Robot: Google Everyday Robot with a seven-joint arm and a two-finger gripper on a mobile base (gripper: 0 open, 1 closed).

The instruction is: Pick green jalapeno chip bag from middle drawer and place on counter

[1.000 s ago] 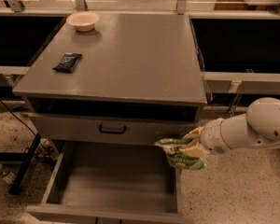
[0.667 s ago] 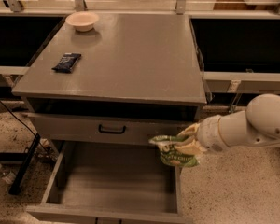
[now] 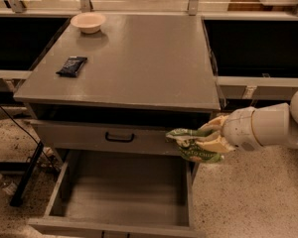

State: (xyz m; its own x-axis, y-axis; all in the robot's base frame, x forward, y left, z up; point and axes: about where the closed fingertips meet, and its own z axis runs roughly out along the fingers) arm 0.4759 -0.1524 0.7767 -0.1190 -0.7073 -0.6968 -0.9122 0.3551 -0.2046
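The green jalapeno chip bag [image 3: 191,144] hangs in the air just in front of the counter's front right corner, above the right side of the open middle drawer [image 3: 121,187]. My gripper [image 3: 208,138] is shut on the bag, its cream fingers pinching the bag's right side, with the white arm reaching in from the right. The drawer's grey floor is bare. The counter [image 3: 139,63] is the wide grey top above, and the bag is below its level.
A small dark flat packet [image 3: 72,66] lies on the counter's left side. A cream bowl [image 3: 88,22] stands at the counter's back left. A closed drawer front with a black handle [image 3: 119,138] sits above the open drawer. Black cables lie on the floor at left.
My gripper has lifted the chip bag up and a little to the right, from over the drawer's right wall to just below the counter's front edge.
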